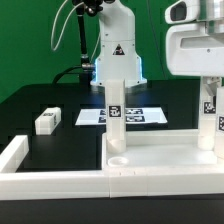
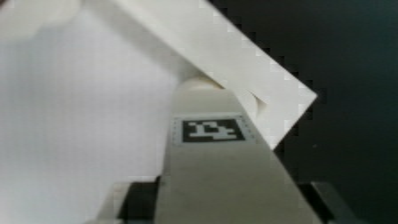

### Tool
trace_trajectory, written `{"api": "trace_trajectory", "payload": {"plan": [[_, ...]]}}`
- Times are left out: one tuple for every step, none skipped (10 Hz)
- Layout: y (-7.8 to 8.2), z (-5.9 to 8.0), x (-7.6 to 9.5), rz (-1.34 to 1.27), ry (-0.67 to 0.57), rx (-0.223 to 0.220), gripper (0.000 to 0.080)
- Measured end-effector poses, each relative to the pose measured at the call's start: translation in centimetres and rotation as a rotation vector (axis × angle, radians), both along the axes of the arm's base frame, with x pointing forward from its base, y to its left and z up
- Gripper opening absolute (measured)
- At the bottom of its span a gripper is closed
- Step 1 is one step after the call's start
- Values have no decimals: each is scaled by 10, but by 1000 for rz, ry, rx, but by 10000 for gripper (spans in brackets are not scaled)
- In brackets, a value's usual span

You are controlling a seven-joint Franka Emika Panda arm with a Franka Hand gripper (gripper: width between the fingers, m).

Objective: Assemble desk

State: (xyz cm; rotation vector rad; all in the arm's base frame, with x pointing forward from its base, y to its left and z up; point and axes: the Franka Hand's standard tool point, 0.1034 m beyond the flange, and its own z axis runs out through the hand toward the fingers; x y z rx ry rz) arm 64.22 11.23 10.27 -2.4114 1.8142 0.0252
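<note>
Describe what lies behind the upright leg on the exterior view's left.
Behind the leg, the marker board lies flat on the black table, the robot's base farther back. The leg covers a strip of the board; tags there cannot be seen.

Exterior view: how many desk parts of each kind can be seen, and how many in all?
tabletop: 1
legs: 4, three upright, one lying
Total: 5
</note>
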Motion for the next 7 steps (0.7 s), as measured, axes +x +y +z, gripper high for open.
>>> {"api": "trace_trajectory", "payload": {"plan": [[-2,0,0,-112,2,11,294],[-2,0,0,-145,5,13,294],[-2,-1,0,-130,3,12,294],[-3,-2,-1,-20,-8,-2,368],[-3,-3,-1,149,-36,-16,550],[-6,-3,4,300,-84,-34,550],[-9,-4,6,526,-128,-60,633]]}}
